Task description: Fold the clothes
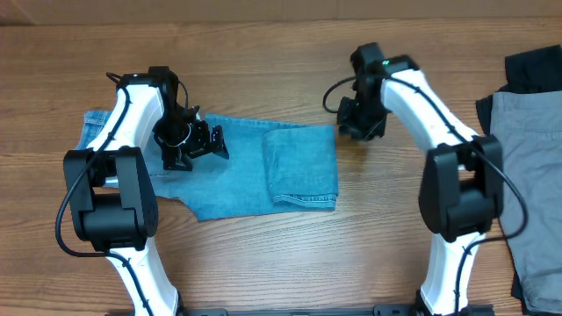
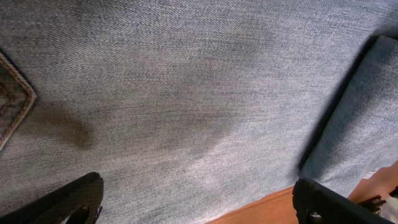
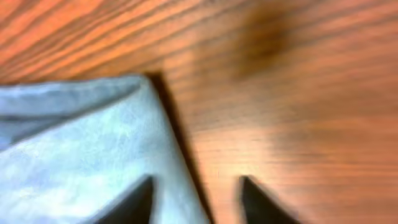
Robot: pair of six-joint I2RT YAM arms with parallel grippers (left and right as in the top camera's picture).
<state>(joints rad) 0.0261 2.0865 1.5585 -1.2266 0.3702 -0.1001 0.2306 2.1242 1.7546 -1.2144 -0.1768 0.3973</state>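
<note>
Overhead, I see the jeans [image 1: 237, 180] lying partly folded in the middle of the worktop [image 1: 263, 263], my left tool [image 1: 198, 145] spread open and empty over the denim, my right tool [image 1: 358, 128] parted, gripping nothing, at a corner of the folded end, and the grey trousers [image 1: 536, 167] well apart.

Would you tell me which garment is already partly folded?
The light blue jeans at centre, legs doubled over; the grey trousers and black garment lie far right.
</note>
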